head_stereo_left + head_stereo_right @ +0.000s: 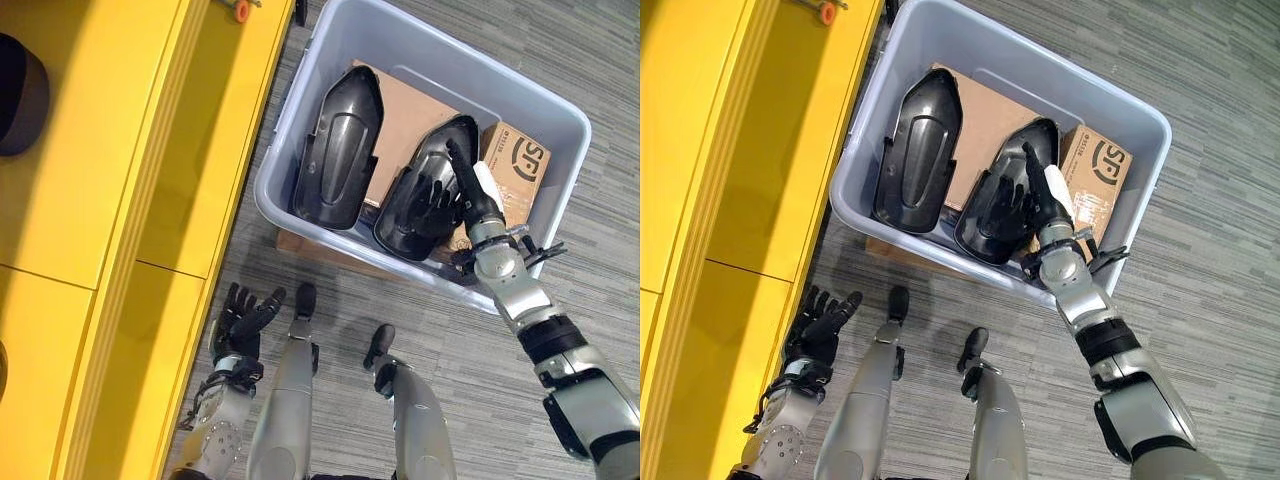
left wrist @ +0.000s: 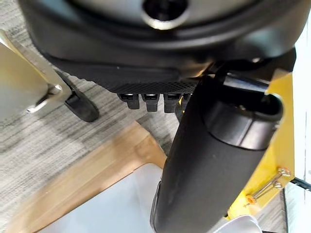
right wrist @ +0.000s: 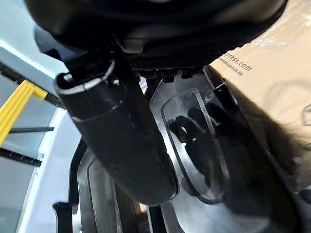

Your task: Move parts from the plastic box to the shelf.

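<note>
A pale grey plastic box [image 1: 300, 95] stands on the floor beside the yellow shelf [image 1: 100, 200]. Two black moulded parts lie in it: the left part [image 1: 335, 150] and the right part [image 1: 402, 228]. My right hand [image 1: 438, 198] reaches into the box and hovers just above the right part with fingers spread and straight; it grips nothing. In the right wrist view, my thumb [image 3: 121, 136] lies over that part [image 3: 194, 145]. My left hand [image 1: 242, 318] hangs low by the shelf's edge, open and holding nothing.
Flat brown cardboard [image 1: 405, 105] lies under the parts, and a small cardboard carton [image 1: 520, 160] stands in the box's right end. The box sits on a wooden board [image 1: 300, 245]. A dark round object [image 1: 15, 95] rests on the shelf. Grey carpet surrounds the box.
</note>
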Controlling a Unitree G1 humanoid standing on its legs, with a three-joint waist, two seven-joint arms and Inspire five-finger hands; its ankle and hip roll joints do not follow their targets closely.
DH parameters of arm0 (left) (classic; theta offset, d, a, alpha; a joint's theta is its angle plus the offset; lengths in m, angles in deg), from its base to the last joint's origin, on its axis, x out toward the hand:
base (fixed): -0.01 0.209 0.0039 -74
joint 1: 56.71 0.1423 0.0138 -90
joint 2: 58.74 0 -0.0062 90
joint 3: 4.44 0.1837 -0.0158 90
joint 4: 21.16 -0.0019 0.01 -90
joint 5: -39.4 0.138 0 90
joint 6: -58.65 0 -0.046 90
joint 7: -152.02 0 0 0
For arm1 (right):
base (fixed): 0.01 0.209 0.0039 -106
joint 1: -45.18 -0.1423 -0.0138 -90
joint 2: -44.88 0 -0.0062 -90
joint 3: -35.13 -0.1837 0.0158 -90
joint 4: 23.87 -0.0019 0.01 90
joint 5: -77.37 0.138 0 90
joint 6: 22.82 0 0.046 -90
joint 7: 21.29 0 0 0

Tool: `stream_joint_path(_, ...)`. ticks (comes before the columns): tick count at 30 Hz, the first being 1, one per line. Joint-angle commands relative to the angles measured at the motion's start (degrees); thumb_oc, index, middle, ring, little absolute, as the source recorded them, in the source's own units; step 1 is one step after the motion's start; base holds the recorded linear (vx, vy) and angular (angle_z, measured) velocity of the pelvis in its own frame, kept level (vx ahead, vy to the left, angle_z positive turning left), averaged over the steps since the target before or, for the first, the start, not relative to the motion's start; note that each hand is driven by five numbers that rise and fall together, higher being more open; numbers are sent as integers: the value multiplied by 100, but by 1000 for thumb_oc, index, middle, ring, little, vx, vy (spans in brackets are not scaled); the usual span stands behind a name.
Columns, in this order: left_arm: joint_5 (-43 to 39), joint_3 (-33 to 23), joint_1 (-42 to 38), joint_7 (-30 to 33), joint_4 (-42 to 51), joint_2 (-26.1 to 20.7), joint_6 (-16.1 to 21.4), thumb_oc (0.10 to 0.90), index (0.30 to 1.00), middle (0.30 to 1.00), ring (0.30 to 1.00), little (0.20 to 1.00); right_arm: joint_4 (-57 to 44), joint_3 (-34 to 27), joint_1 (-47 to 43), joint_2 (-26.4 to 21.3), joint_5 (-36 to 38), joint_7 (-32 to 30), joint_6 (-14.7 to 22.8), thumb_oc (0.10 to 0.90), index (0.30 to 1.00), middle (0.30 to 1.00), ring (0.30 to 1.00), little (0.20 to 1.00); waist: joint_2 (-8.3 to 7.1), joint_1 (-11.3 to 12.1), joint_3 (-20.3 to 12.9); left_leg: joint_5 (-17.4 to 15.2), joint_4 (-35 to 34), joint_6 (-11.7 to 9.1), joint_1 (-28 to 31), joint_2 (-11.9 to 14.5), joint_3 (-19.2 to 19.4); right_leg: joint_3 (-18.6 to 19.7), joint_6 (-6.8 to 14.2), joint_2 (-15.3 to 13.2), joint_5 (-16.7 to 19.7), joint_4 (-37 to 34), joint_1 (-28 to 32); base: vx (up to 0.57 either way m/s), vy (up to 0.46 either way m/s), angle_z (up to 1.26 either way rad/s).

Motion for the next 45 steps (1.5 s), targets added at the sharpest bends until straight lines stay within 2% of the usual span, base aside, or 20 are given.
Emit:
stream_joint_path(1,154,53,229,-185,629,-125,292,900,1000,1000,1000,1000,59,-28,-1028,-372,436,-358,580,900,1000,1000,1000,1000,168,113,-77,-849,457,-20,18,76,-236,93,284,-459,264,-354,250,0,0,0)
stream_joint_path(13,148,303,163,-242,584,-292,341,900,1000,1000,1000,1000,2408,359,-2493,-107,1143,-336,693,900,1000,1000,1000,1000,428,325,-77,-827,472,-18,-36,26,-280,74,276,-480,236,-274,178,4,-1,3)
stream_joint_path(20,134,471,57,-274,450,-302,284,900,1000,1000,1000,1000,3413,135,-2667,31,1763,-181,700,900,1000,1000,1000,1000,567,435,-77,-836,503,0,-53,-24,-292,32,283,-504,217,-233,189,7,-3,4)
stream_joint_path(31,153,592,-40,-252,376,-213,249,900,1000,1000,1000,1000,3618,-220,-2353,12,2138,-304,787,900,1000,1000,1000,1000,665,474,-77,-857,515,15,-67,-59,-321,14,282,-521,167,-168,178,11,2,3)
stream_joint_path(39,233,747,-121,-266,352,-277,195,900,1000,1000,1000,1000,4034,-82,-2607,-166,1987,-262,717,900,1000,1000,1000,1000,859,593,-77,-861,557,29,-175,-107,-327,-2,288,-554,129,-107,70,0,0,0)
stream_joint_path(43,305,803,-153,-282,319,-343,155,900,1000,1000,1000,1000,4085,103,-2842,-348,1773,-211,704,900,1000,1000,1000,1000,1030,705,-77,-846,570,41,-250,-167,-319,1,294,-585,109,-62,-14,21,-4,6)
stream_joint_path(44,303,812,-129,-281,310,-340,153,900,1000,1000,1000,1000,4091,111,-2818,-338,1774,-207,701,900,1000,1000,1000,1000,1023,709,-77,-1001,591,14,-141,-160,-334,53,339,-577,-14,-22,71,86,-14,7)
stream_joint_path(45,321,837,-149,-288,298,-348,139,900,1000,1000,1000,1000,4075,188,-2898,-370,1725,-206,714,900,1000,1000,1000,1000,1073,741,-77,-998,604,19,-161,-176,-330,55,344,-592,-18,-10,48,85,-22,6)
